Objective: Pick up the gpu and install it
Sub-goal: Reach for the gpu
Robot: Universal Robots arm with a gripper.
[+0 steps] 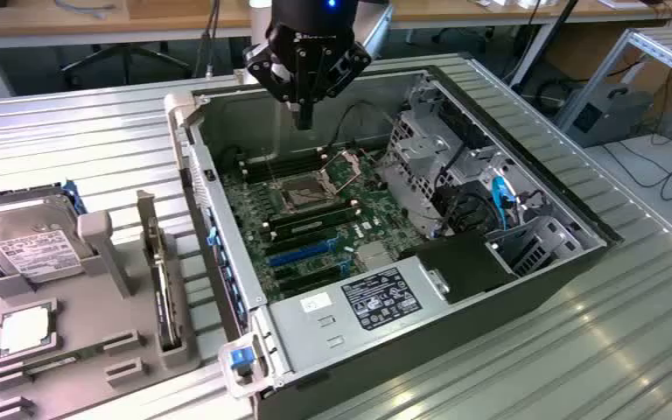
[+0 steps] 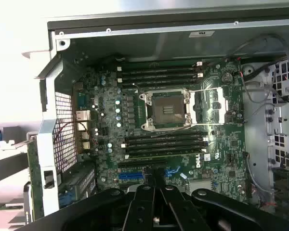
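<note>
The gpu (image 1: 161,280) stands on its long edge in a slot of the grey holder (image 1: 80,350) on the exterior view's left, a thin card with a tan metal bracket along one end. My gripper (image 1: 304,118) hangs well away from it, above the far end of the open computer case (image 1: 430,262), with its dark fingers shut and nothing between them. In the wrist view the gripper (image 2: 151,185) points down at the green motherboard (image 2: 183,144), from well above it.
A silver hard drive (image 1: 27,241) with a white label and a square chip tray (image 1: 27,328) also sit in the grey holder. Inside the case are the CPU socket (image 1: 309,191), the power supply (image 1: 360,302), drive cages (image 1: 430,149) and cables.
</note>
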